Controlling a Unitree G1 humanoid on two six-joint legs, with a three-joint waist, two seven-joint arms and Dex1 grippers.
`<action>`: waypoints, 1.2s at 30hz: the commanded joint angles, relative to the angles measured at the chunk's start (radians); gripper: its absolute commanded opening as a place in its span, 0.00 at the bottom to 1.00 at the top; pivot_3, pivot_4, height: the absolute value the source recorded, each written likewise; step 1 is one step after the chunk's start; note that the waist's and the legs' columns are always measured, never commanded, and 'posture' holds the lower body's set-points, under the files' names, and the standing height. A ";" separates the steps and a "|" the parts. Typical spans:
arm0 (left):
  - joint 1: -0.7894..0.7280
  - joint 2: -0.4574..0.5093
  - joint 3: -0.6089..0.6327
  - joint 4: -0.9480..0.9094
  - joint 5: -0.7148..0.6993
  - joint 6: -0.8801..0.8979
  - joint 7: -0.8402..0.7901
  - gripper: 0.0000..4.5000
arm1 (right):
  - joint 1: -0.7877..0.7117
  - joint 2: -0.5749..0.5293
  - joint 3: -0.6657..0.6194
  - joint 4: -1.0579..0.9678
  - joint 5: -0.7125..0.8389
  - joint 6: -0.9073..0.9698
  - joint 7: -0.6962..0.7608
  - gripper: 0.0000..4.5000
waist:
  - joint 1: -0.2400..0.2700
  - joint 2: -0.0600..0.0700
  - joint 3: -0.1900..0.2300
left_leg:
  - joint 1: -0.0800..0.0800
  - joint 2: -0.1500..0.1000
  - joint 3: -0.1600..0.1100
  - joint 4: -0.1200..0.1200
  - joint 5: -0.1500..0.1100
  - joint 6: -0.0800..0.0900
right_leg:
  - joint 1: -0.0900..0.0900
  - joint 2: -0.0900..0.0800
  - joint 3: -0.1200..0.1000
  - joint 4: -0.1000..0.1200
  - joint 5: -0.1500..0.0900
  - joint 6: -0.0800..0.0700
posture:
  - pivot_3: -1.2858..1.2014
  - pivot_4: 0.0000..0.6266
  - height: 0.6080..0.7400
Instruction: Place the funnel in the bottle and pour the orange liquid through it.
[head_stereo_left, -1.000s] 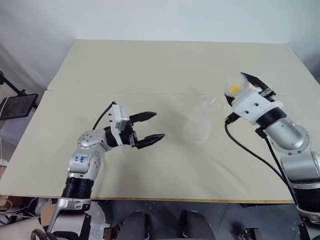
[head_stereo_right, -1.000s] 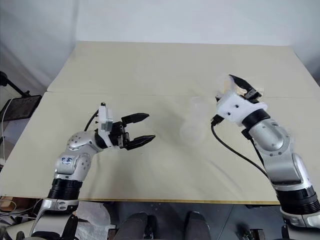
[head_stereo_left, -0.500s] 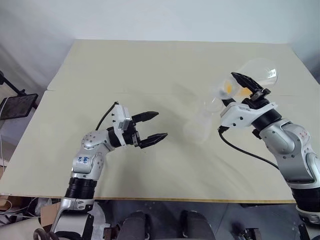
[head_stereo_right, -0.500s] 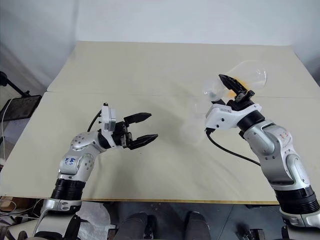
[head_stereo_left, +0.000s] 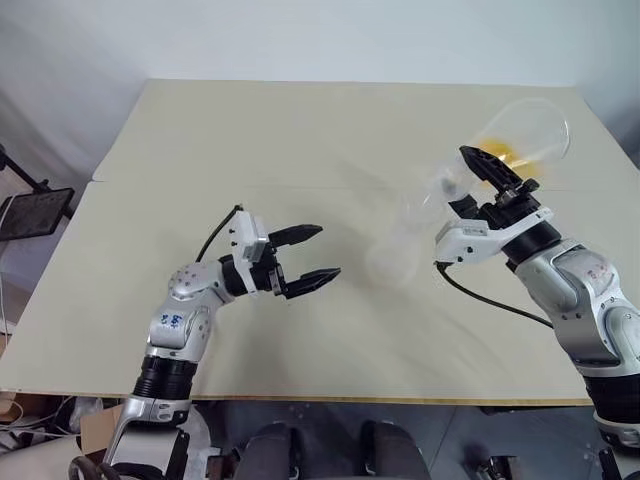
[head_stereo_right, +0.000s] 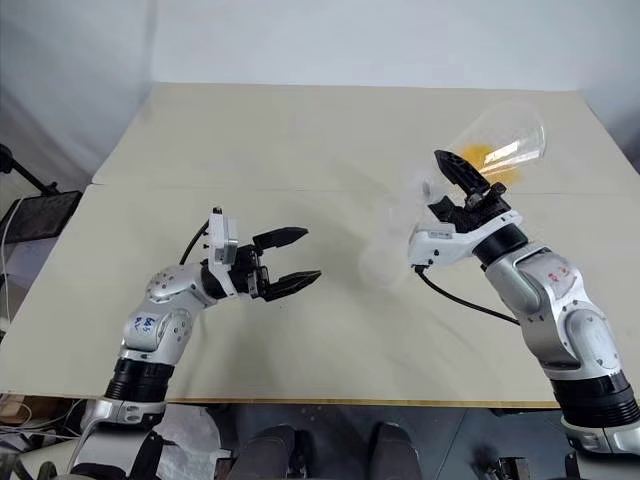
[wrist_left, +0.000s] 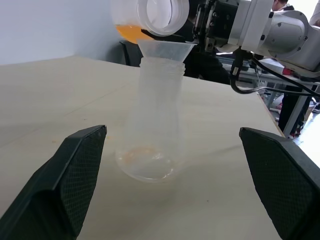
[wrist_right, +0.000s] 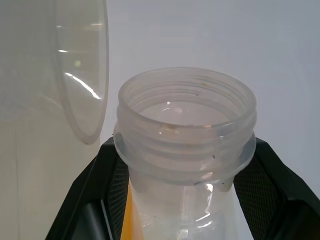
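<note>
Tipping orange liquid (wrist_left: 131, 33) over funnel (wrist_left: 166, 49) in bottle (wrist_left: 152, 131).

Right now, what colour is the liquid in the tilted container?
Bright yellow-orange liquid, clearest in the left wrist view.

One beige rectangular table (head_stereo_left: 250, 130). One clear frosted flask-shaped bottle (wrist_left: 148, 125). One small clear plastic funnel (wrist_left: 165, 50). One clear threaded-neck container (wrist_right: 185, 130), tipped, carrying one portion of yellow-orange liquid (wrist_left: 131, 32). Two black two-fingered grippers: left (head_stereo_left: 312, 258), right (head_stereo_left: 492, 172). Other clear items, if any, are hard to tell.
</note>
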 joint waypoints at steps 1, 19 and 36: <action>0.008 -0.008 -0.001 -0.048 -0.014 -0.006 0.010 1.00 | -0.010 -0.030 -0.038 -0.023 -0.063 -0.017 -0.058 0.62 | 0.000 0.000 0.000 | 0.000 0.000 0.000 0.000 0.000 0.000 | 0.000 0.000 0.000 0.000 0.000 0.000 | 0.52 0.24 1.00; 0.011 -0.027 -0.005 -0.043 -0.009 -0.013 0.026 1.00 | -0.001 -0.042 -0.050 -0.032 -0.128 -0.041 -0.097 0.62 | -0.001 0.000 0.000 | 0.000 0.000 0.000 0.000 0.000 0.000 | 0.000 0.000 0.000 0.000 0.000 0.000 | 0.52 0.24 1.00; 0.019 -0.034 -0.013 -0.040 0.001 -0.031 0.033 1.00 | -0.002 -0.055 -0.051 -0.036 -0.202 -0.047 -0.131 0.62 | -0.002 0.000 0.000 | 0.000 0.000 0.000 0.000 0.000 0.000 | 0.000 0.000 0.000 0.000 0.000 0.000 | 0.52 0.24 1.00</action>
